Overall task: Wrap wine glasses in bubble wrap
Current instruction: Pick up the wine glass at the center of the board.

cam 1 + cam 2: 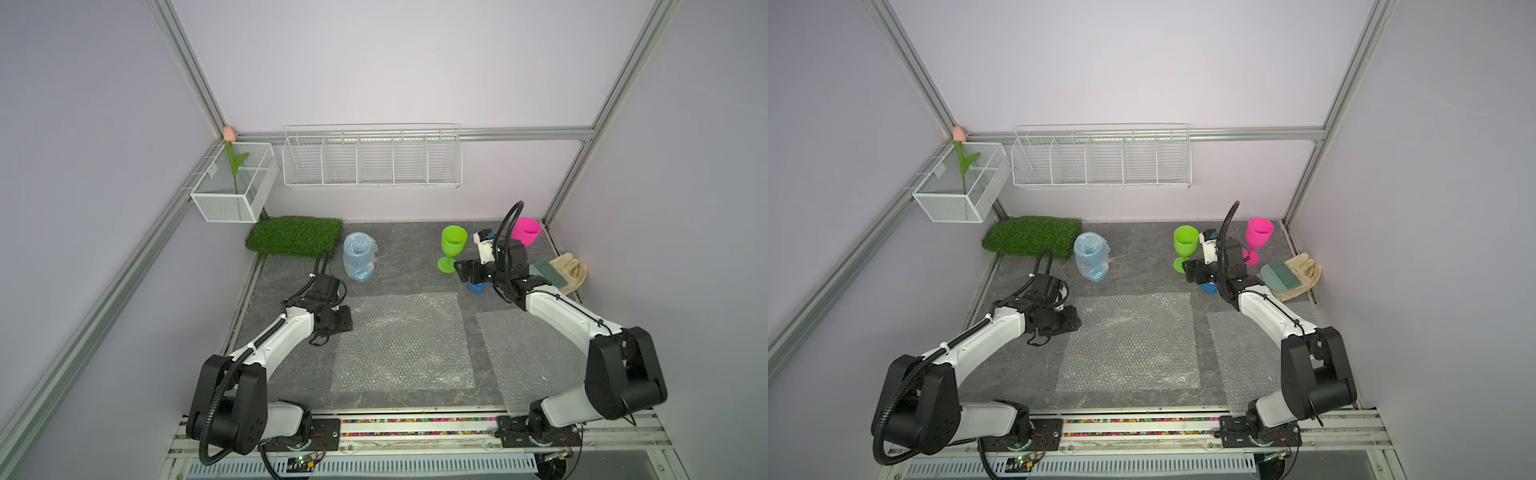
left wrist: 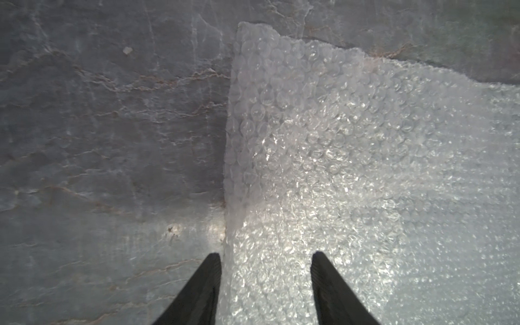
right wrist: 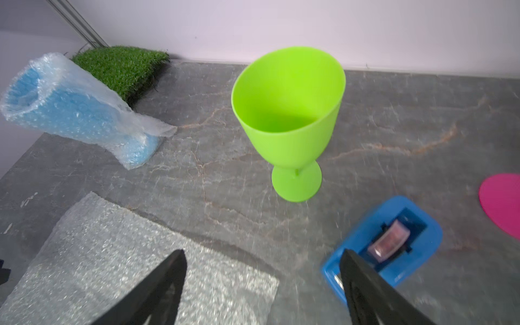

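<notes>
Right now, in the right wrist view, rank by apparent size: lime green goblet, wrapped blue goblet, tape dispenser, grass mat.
1. lime green goblet and wrapped blue goblet: too alike to rank.
2. tape dispenser, enlarged by nearness.
3. grass mat, partly hidden.

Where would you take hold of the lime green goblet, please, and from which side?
I'd grip the lime green goblet across its lower bowl, the right gripper coming level from the robot's side. It stands upright, the stem is short and tucked under the bowl, and the tape dispenser sits off that path.
</notes>
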`<state>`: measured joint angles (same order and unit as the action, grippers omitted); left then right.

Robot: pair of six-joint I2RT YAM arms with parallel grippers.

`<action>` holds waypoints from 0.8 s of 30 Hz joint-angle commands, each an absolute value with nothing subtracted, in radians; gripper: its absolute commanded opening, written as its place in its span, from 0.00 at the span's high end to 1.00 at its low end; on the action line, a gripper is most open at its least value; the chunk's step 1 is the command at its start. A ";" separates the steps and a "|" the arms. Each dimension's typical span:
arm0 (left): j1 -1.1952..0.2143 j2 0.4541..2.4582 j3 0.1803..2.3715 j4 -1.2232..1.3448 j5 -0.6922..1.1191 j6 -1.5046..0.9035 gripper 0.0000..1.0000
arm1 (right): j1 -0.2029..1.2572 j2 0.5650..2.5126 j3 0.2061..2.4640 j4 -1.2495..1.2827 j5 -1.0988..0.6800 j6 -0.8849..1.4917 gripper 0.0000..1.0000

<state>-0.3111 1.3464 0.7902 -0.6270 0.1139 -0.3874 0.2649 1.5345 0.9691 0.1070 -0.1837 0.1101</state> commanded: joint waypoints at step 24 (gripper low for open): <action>-0.301 1.287 0.821 -0.666 0.066 -0.411 0.44 | 0.227 2.034 1.228 0.568 -0.318 0.067 0.12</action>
<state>-0.3073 1.3151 0.8116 -0.6567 0.0822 -0.3885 0.2329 2.0064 1.1995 0.5274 -0.3000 0.0891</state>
